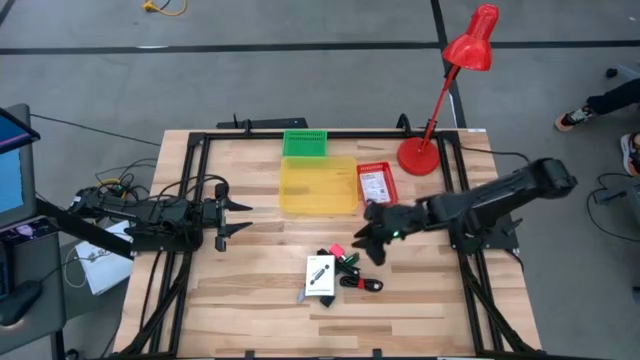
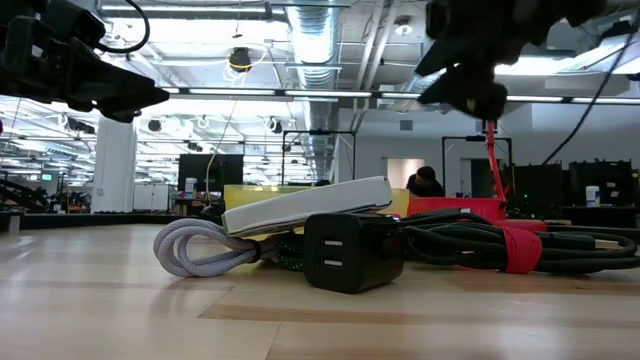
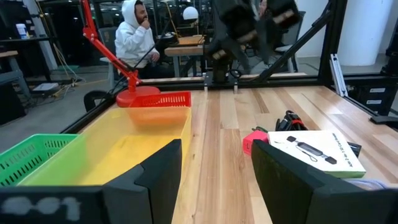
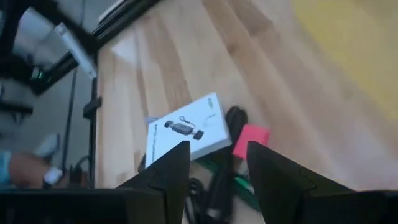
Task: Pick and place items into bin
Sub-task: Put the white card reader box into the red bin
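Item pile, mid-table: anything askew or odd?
Yes. The white box lies tilted on the cables and a black charger, not flat on the table. Everything is heaped together. Nothing looks spilled or damaged.

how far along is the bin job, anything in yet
Barely begun. The yellow bin and green bin look empty; the red bin holds something white, though I can't tell what. In hand: nothing; the right gripper hovers open over the pile, holding nothing. The left gripper waits open at the table's left. Left to move: the white package, the cables and the pink piece.
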